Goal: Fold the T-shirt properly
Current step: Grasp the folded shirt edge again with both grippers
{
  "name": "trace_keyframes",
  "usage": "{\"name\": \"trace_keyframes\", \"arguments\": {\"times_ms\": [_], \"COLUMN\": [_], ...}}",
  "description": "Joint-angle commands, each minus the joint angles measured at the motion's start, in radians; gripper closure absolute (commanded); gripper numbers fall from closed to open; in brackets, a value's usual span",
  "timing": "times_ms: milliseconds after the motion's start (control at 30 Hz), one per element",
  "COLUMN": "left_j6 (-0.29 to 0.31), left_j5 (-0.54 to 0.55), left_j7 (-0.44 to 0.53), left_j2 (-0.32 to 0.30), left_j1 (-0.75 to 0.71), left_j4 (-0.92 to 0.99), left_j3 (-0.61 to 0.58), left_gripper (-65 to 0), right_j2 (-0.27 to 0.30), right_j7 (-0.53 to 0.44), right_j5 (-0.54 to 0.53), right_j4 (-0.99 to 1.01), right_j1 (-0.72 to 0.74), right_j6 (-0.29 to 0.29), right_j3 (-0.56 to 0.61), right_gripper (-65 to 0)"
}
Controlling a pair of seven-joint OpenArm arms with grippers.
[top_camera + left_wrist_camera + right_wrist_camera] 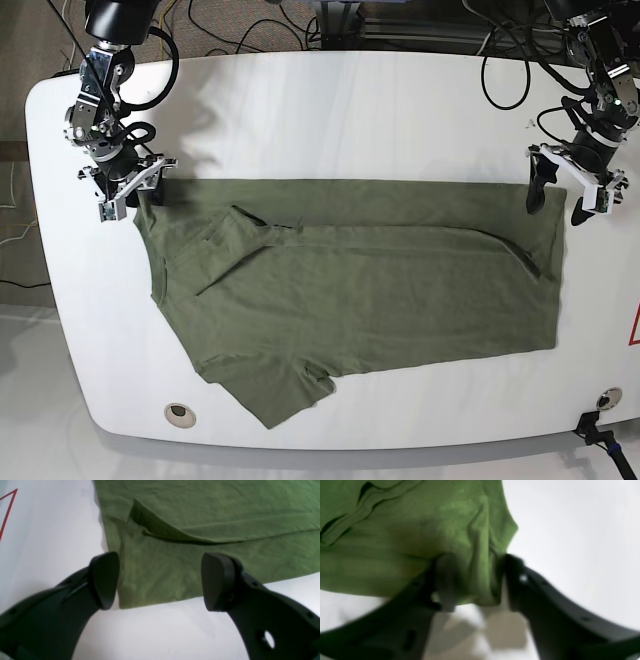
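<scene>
Lying across the white, smooth, round-cornered desk (330, 100), the T-shirt (380, 290) is showing as a soft, matte olive-green knit, faintly creased, with a layer already folded over along its far edge so that a straight fold line is running near that edge. Its long axis is running side to side across the desk in the base view, the hem end lying toward that view's right and the sleeve and shoulder end toward its left, where one short sleeve (275, 385) is sticking out toward the near edge. The right end effector (472, 580), made of dark, curved plastic fingers, is closing on a bunched ridge of the cloth at the shirt's far corner on the base view's left; in the right wrist view the fabric is gathering into soft vertical folds between the two fingers. The left end effector (160, 580) is hanging spread wide just over the opposite far corner, its flat, rounded black pads (105, 580) standing apart with the corner of the cloth between and beyond them, one pad sitting over the cloth's edge and the bare desk. A loose flap (155, 527) of the folded layer is lifting slightly just beyond those pads.
</scene>
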State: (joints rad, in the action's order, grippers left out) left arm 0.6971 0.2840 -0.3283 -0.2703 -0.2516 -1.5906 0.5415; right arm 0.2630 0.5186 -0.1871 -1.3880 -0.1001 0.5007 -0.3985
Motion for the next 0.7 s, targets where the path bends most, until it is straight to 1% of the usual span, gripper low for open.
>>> {"name": "trace_keyframes", "arguments": {"times_ms": [0,133,200,467,533,667], "left_j6": [0.001,0.001,0.001,0.001,0.001,0.001], "left_j5": [0.016,0.016,0.016,0.016,0.016,0.016], "left_j7": [0.021,0.021,0.021,0.022,0.024,0.024], "left_j2": [-0.017,-0.017,-0.017,-0.022,-0.044,-0.05], "left_j1": [0.007,0.008,0.011,0.039,0.05,0.082], "left_j4": [-0.015,-0.012,0.006,0.128,0.164,0.217], "left_j3": [0.007,0.007,0.007,0.007,0.007,0.007], "left_gripper": [-48.0,-48.0,-48.0,-48.0,-48.0,-48.0], "right_j2": [0.011,0.011,0.009,0.009,0.009,0.009], "right_j7": [0.004,0.004,0.004,0.004,0.004,0.005], "right_j5": [0.005,0.005,0.005,0.005,0.005,0.005], "right_j4": [0.008,0.008,0.008,0.008,0.008,0.008], "right_j1": [0.001,0.001,0.001,-0.003,-0.003,-0.005], "right_j6": [0.005,0.005,0.005,0.005,0.005,0.005], "right_j3": [-0.001,-0.001,-0.001,-0.001,-0.001,-0.001], "right_gripper": [-19.2,-3.6,-0.4,0.0,0.0,0.0]}}
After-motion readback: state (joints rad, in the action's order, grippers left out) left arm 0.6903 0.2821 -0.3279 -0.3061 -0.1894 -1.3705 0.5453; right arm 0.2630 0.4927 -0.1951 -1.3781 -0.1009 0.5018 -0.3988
